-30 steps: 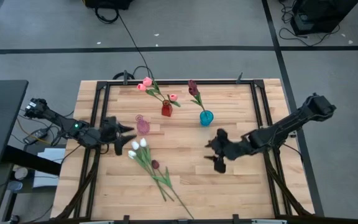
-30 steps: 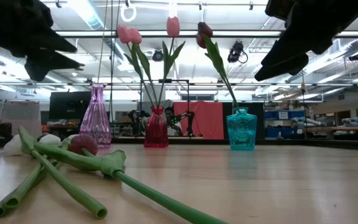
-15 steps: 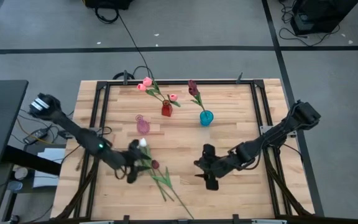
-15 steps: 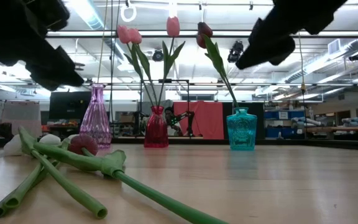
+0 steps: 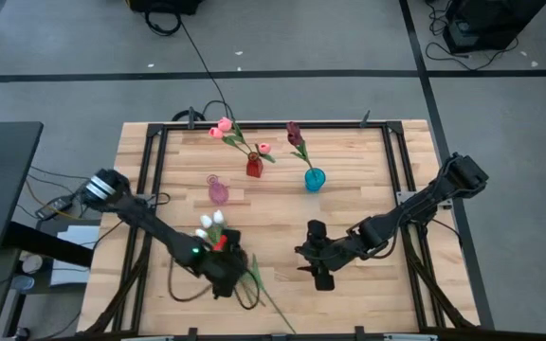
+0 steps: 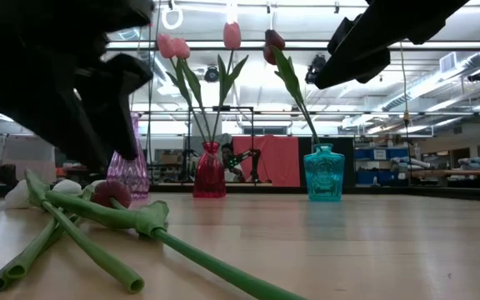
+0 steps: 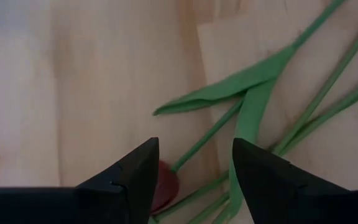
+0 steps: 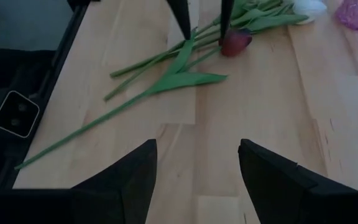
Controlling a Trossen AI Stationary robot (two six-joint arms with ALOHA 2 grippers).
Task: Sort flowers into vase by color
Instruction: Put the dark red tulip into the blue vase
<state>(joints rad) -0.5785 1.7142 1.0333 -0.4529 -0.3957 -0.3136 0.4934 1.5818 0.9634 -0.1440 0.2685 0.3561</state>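
Observation:
Several loose tulips lie flat on the table: white heads (image 5: 209,223), one dark maroon head (image 8: 234,41), and long green stems (image 5: 265,298) running toward the near edge. My left gripper (image 5: 232,264) is open and points down over them. Its fingers stand either side of the maroon tulip's stem (image 7: 197,142), just beyond the head (image 7: 165,186). My right gripper (image 5: 318,268) is open and hovers right of the flowers. The red vase (image 5: 253,169) holds pink tulips. A maroon tulip stands in the teal vase (image 5: 314,179), and nothing shows in the pink vase (image 5: 218,193).
The three vases stand in a row across the far half of the table. A black frame rail (image 5: 150,189) runs along the table's left and far sides. Bare wood lies between the two grippers and right of the stems.
My left gripper has swung from beside the pink vase toward the near edge and rightward, dropping over the loose tulips. My right gripper shifted a little leftward and nearer early on, then held still. The flowers have not moved.

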